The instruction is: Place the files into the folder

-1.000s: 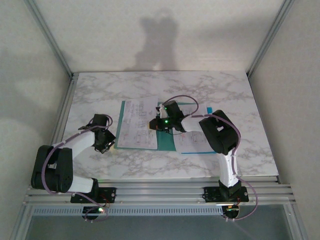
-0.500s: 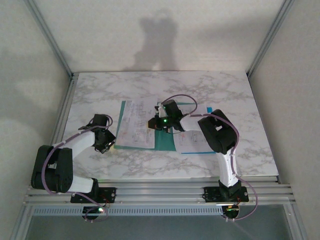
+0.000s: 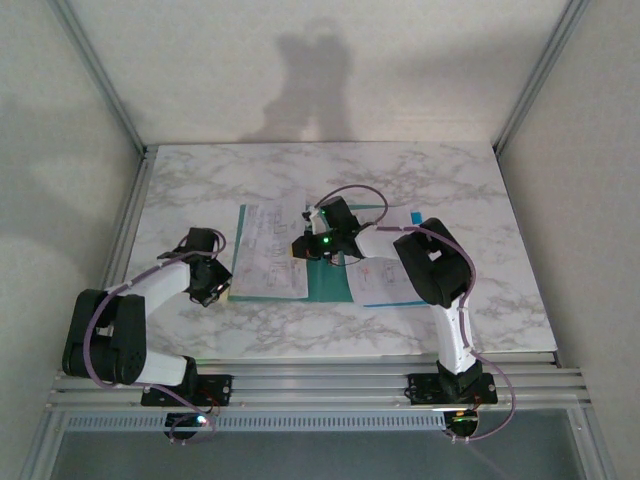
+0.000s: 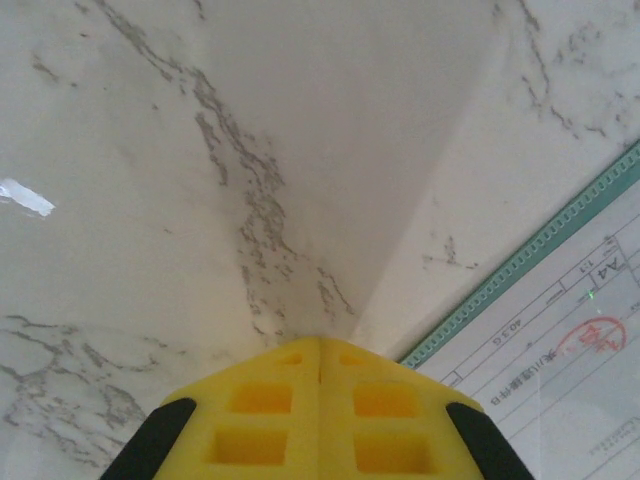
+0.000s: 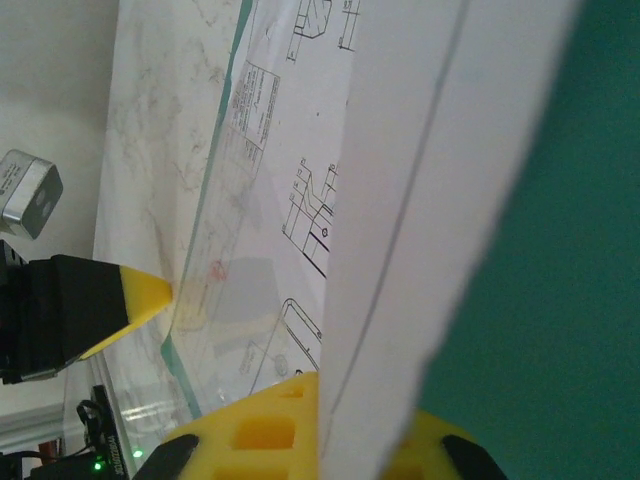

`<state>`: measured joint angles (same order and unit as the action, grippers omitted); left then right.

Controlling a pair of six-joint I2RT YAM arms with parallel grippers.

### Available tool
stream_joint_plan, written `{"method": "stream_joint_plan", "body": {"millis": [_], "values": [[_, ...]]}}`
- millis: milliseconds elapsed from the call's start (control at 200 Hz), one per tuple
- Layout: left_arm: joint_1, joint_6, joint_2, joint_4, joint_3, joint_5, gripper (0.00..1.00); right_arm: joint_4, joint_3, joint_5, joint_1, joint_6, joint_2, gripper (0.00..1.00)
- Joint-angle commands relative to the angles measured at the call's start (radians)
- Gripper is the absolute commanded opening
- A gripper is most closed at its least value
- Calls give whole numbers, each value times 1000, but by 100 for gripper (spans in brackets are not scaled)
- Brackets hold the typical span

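Right pincer (image 5: 320, 400) is clamped on one sheet's edge — the files (image 3: 268, 255) lie over the teal folder (image 3: 328, 282). Left pincer (image 4: 320, 352), fingers together, sits on the tabletop (image 3: 200, 180) beside the folder's corner.

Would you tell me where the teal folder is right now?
In the top view the teal folder lies mid-table between the arms, a printed sheet covering its left part and the right pincer over its middle.
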<state>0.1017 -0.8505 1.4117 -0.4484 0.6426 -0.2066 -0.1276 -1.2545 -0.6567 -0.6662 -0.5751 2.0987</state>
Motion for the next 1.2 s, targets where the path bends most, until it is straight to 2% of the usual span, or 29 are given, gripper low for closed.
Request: {"method": "stream_joint_plan", "body": {"millis": [0, 180, 811, 1197], "values": [[57, -21, 74, 86, -16, -145, 0, 93, -50, -24, -10, 62, 17, 0], [71, -25, 89, 90, 0, -142, 0, 148, -84, -30, -6, 86, 25, 0], [98, -36, 122, 112, 23, -152, 0, 167, -81, -42, -11, 57, 55, 0], [119, -49, 120, 105, 50, -149, 0, 210, -93, -8, -21, 50, 62, 0]]}}
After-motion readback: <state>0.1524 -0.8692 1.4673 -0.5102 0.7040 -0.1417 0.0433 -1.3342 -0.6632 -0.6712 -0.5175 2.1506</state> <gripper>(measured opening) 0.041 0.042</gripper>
